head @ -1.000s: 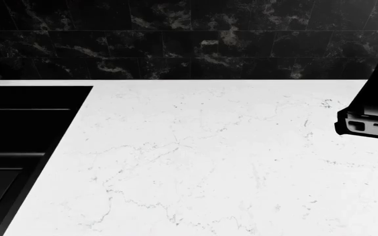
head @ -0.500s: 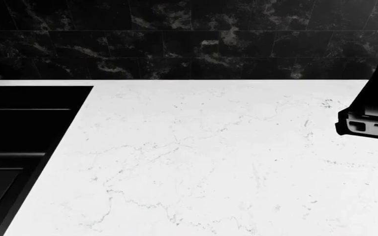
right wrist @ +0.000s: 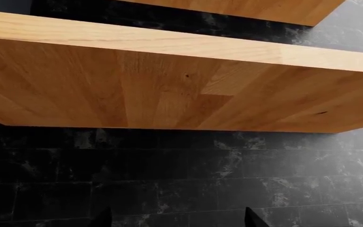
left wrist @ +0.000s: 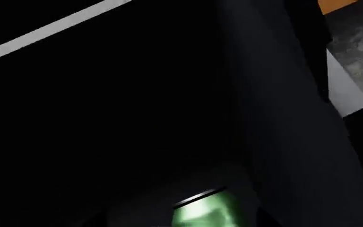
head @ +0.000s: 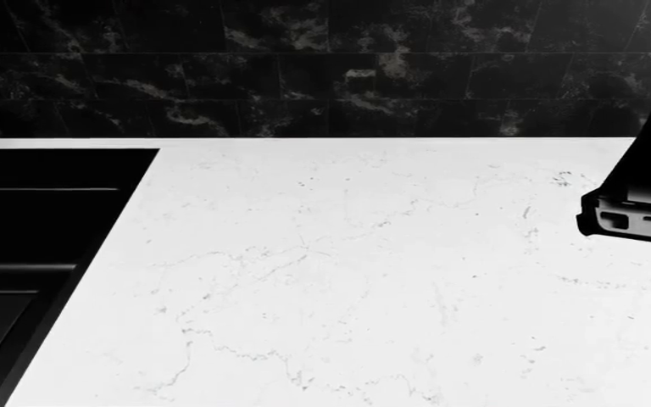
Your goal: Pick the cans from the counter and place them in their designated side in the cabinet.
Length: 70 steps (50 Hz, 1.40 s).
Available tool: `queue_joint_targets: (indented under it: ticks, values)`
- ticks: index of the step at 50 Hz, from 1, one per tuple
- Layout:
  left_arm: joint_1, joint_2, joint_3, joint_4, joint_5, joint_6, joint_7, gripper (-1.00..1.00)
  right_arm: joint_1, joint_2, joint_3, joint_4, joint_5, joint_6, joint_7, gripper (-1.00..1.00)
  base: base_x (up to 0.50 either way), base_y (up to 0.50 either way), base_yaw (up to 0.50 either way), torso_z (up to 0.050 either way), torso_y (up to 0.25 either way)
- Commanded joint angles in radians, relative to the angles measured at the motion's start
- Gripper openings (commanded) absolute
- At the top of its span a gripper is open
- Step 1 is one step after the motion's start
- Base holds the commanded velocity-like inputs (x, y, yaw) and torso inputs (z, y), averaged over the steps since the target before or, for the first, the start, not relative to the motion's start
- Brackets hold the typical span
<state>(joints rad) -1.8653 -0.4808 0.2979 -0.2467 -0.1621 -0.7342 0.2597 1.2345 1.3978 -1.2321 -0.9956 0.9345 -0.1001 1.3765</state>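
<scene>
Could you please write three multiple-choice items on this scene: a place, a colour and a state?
1. Which side of the white marble-look counter holds the black rectangular sink in the head view? A left; B right; C middle.
2. What colour is the blurred can in the left wrist view? A red; B green; C blue.
3. How are the fingers of the right gripper set? A shut on a can; B apart, empty; C pressed together.
Answers: 1 A, it fills the left edge; 2 B, its body shows green; 3 B, only black wall tiles show between the tips.
</scene>
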Motion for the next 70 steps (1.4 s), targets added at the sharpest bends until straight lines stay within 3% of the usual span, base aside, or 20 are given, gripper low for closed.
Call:
queue_joint_targets:
  ticks: [1, 44, 60, 70]
  values:
    - [0.171, -0.159, 0.031, 0.220, -0.394, -0.236, 0.068, 1.00, 0.011, -0.004, 0.007, 0.002, 0.014, 0.003, -0.005, 1.00, 0.00, 0.00, 0.00, 0.000, 0.000]
    - [0.465, -0.322, -0.158, 0.801, -0.587, -0.492, -0.131, 1.00, 0.000, -0.024, 0.005, 0.008, 0.010, 0.004, -0.010, 1.00, 0.00, 0.00, 0.00, 0.000, 0.000]
    - [0.577, -0.342, -0.273, 0.931, -0.691, -0.597, -0.202, 1.00, -0.008, -0.031, 0.004, 0.014, 0.006, 0.000, -0.015, 1.00, 0.00, 0.00, 0.00, 0.000, 0.000]
    - [0.713, -0.335, -0.366, 0.991, -0.756, -0.632, -0.241, 1.00, -0.008, -0.037, 0.006, 0.019, 0.010, 0.002, -0.022, 1.00, 0.00, 0.00, 0.00, 0.000, 0.000]
